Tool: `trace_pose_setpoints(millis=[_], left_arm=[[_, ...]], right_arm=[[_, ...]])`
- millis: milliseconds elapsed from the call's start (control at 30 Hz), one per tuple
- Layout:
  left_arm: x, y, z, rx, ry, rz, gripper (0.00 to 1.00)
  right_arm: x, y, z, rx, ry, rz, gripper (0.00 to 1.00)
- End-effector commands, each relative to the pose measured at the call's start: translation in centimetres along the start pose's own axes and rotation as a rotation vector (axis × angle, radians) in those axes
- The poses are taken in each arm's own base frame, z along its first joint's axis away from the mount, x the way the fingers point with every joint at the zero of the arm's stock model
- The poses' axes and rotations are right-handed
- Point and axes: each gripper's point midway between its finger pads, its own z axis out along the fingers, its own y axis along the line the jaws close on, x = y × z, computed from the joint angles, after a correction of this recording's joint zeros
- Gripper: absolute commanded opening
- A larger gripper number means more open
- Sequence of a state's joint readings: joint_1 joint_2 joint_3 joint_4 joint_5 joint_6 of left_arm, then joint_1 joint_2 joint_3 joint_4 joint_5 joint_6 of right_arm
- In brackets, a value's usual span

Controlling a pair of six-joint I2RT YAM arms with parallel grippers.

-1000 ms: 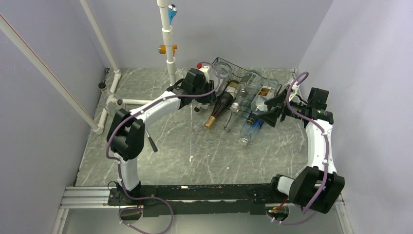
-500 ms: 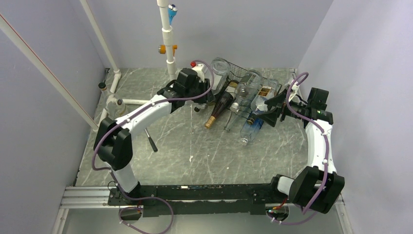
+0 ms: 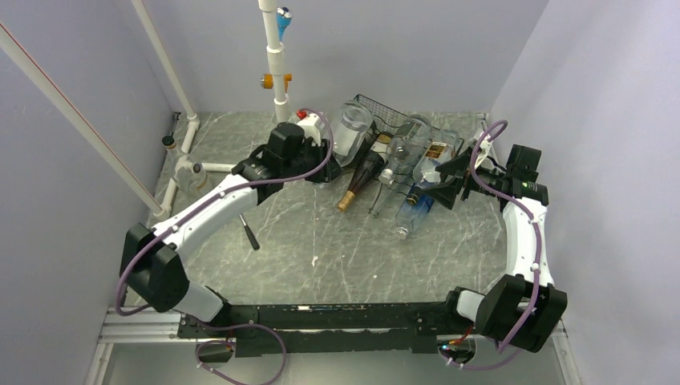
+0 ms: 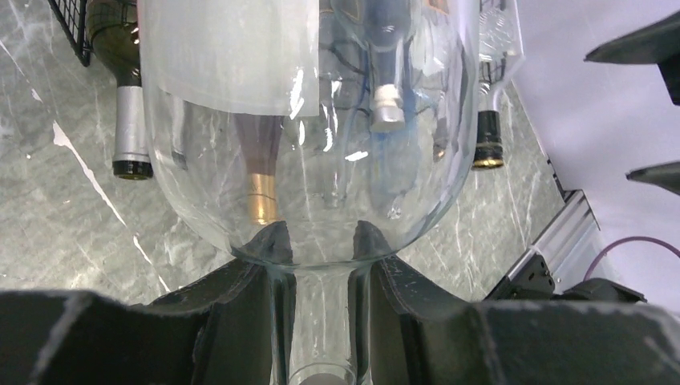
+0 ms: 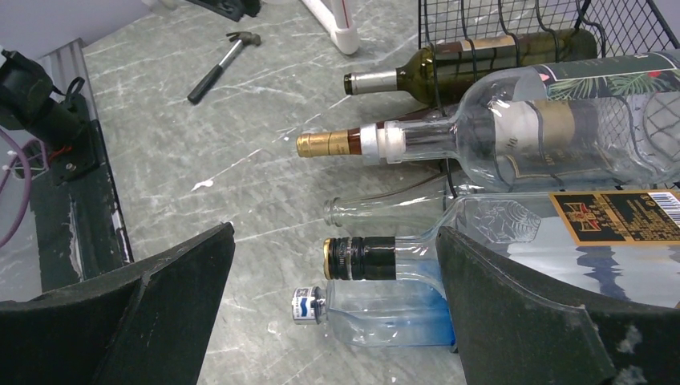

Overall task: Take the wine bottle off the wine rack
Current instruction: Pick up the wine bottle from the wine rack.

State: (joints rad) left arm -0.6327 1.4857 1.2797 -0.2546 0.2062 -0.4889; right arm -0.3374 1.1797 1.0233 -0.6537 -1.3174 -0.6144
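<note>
Top cam: left gripper [image 3: 323, 147] clamped narrow on the neck of clear bottle [image 3: 350, 127]. Bottle is held up in the air over the left end of wine rack [image 3: 377, 105], can't tell if it touches the wire. Other bottles lie in the rack w/ necks pointing toward the arms, incl. gold-foil bottle [image 3: 358, 178] and blue-tinted bottle [image 3: 414, 212]. Right gripper [image 3: 443, 181] spread wide just right of them, nothing in it. Hammer [image 3: 250, 234] on table [image 3: 321, 249], well apart. Left wrist cam: fingers [image 4: 240, 309] pinch the clear bottle neck from both sides, its body fills the view. Green bottle [image 4: 124, 48] w/ silver foil pokes out of the rack corner at left. Right wrist cam: jaws wide, empty, black-capped bottle [image 5: 561, 233] and the blue-tinted one between the finger pads but not touched. Gold-foil and green bottles lie further back in the rack, hammer top left.
</note>
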Motion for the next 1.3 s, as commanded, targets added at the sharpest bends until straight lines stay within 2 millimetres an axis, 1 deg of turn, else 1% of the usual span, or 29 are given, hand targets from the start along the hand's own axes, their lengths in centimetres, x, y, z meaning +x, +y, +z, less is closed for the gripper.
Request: trace_pose_setpoints(millis=[0, 67, 300, 467, 633, 900, 1033, 1267], left_arm=[[-9.1, -7.0, -6.4, 0.231, -0.350, 0.132, 0.00], [-8.1, -6.9, -6.9, 0.234, -0.326, 0.134, 0.00], [-6.0, -6.7, -9.4, 0.242, -0.306, 0.136, 0.00], [-4.2, -6.6, -10.9, 0.258, -0.285, 0.122, 0.00], [-2.5, -6.5, -12.3, 0.271, -0.258, 0.112, 0.00], [0.3, -6.3, -13.8, 0.291, -0.196, 0.095, 0.00], [1.5, -6.1, -14.3, 0.296, -0.170, 0.086, 0.00], [3.1, -5.9, -15.0, 0.294, -0.120, 0.076, 0.00]], right_arm=[[-0.9, 0.5, -0.2, -0.013, -0.024, -0.080, 1.00], [-1.0, 0.6, -0.2, -0.014, -0.023, -0.084, 1.00], [-1.5, 0.8, -0.5, -0.003, -0.005, -0.112, 1.00], [-2.1, 1.4, -1.0, -0.002, 0.025, -0.144, 1.00], [-2.1, 2.1, -1.4, -0.004, 0.060, -0.178, 1.00], [-2.4, 3.4, -1.9, -0.011, 0.081, -0.235, 1.00], [-2.5, 4.3, -2.0, -0.042, 0.070, -0.273, 1.00], [-2.9, 4.8, -1.9, -0.065, 0.058, -0.302, 1.00]])
